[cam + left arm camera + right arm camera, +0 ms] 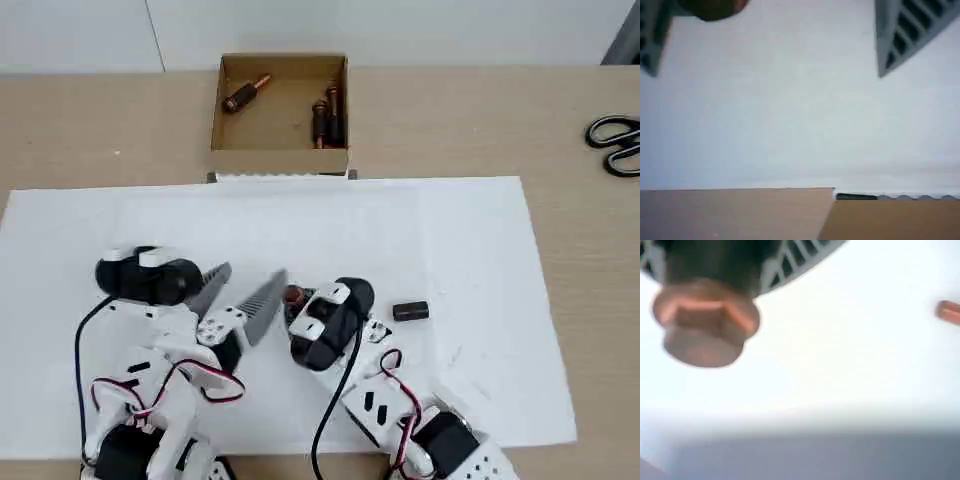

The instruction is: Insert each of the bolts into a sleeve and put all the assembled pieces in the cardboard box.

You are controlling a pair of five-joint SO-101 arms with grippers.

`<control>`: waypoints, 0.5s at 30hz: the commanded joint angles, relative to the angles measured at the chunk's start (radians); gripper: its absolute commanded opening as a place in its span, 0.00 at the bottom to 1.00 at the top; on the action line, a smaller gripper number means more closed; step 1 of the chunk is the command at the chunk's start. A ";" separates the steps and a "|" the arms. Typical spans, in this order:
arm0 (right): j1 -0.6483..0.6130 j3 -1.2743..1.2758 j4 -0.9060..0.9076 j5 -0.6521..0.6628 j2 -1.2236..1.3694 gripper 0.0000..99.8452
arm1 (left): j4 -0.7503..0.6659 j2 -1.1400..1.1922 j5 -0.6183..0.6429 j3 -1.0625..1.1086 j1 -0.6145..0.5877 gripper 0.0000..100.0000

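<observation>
Bolt (705,327), copper head outward, pinched in the right gripper (298,300) at centre of the high view. The left gripper (256,270), fingers spread, stands just to its left in the frame. Loose sleeve (411,311) lies on the white paper (470,230) to the right; cardboard box (222,110) at upper centre. Your likely risks: a shallow pinch lets it tilt or drop on the way to the box, or the close-set grippers collide.

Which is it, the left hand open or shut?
Open: in the high view the left hand's two grey fingers stand well apart above the white paper.
</observation>
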 commanded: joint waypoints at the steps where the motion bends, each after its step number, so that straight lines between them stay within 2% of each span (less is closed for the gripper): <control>1: 0.097 -0.063 -0.031 0.003 -0.013 0.00 | 0.000 -0.008 -0.009 -0.004 -0.071 0.07; 3: 0.131 -0.087 -0.042 0.003 -0.012 0.00 | 0.000 -0.008 -0.020 0.035 -0.092 0.00; 8: 0.147 -0.161 -0.122 0.009 0.061 0.00 | -0.021 -0.008 -0.152 0.153 -0.106 0.00; 11: 0.194 -0.244 -0.180 0.005 0.232 0.00 | -0.061 -0.008 -0.210 0.214 -0.106 0.00; 15: 0.266 -0.450 -0.275 0.003 0.572 0.00 | -0.121 -0.008 -0.222 0.295 -0.106 0.00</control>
